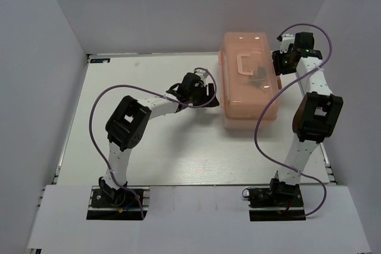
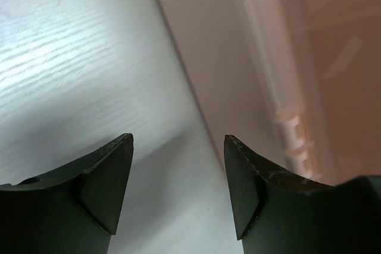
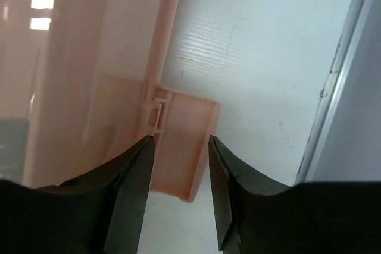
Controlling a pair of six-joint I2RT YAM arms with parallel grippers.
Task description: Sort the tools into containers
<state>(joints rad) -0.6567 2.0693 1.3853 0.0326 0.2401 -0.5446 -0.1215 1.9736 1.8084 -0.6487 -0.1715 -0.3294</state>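
The salmon-pink toolbox point(image 1: 238, 102) lies closed at the back right, with its pink lid handle point(image 1: 245, 63) on top. Dark shapes point(image 1: 259, 74) show through the lid; I cannot tell which tools they are. No loose hex key or screwdriver shows on the table. My left gripper point(image 1: 209, 94) is open and empty, just left of the toolbox's left wall point(image 2: 238, 57), low over the table point(image 2: 178, 138). My right gripper point(image 1: 278, 63) is open at the box's right side. Its jaws stand either side of the pink latch flap point(image 3: 186, 120), the gripper point(image 3: 180, 139) not closed on it.
The white table point(image 1: 155, 153) is ringed by grey walls. A metal rail point(image 3: 336, 93) runs along the table's right edge, close to my right gripper. Purple cables point(image 1: 95, 111) loop from both arms.
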